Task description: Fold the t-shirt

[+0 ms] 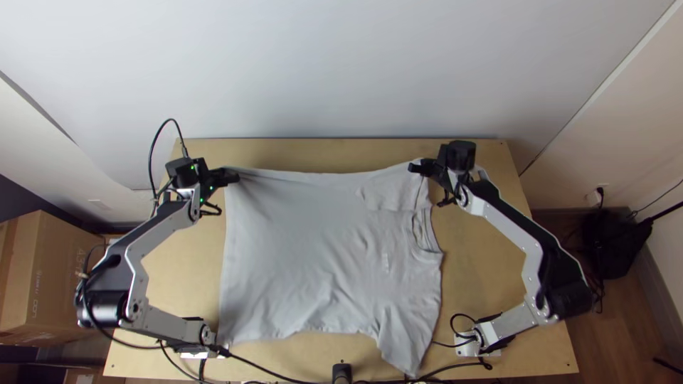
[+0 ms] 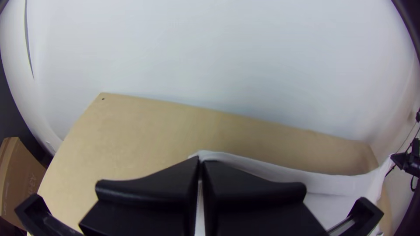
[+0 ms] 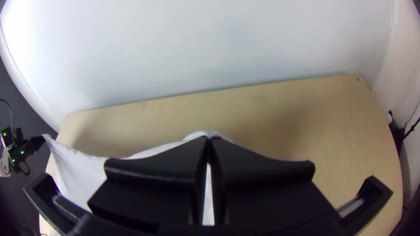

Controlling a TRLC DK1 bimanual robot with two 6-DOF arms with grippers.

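Observation:
The light grey t-shirt (image 1: 306,249) lies across the middle of the table in the top view, its far edge lifted and stretched between the two grippers. My left gripper (image 1: 233,176) is shut on the far left corner; in the left wrist view the left gripper (image 2: 201,161) pinches the cloth (image 2: 271,171). My right gripper (image 1: 414,168) is shut on the far right corner beside a sleeve; in the right wrist view the right gripper (image 3: 209,139) has white cloth (image 3: 78,161) between its tips. The shirt's neck opening faces right, and its near right sleeve hangs toward the table's near edge.
Bare wooden table (image 1: 299,153) shows behind the shirt and along both its sides, with the white wall (image 1: 341,71) beyond. Cables (image 1: 270,370) run along the near edge around a small black object (image 1: 342,372). A cardboard box (image 1: 50,277) stands off the left side.

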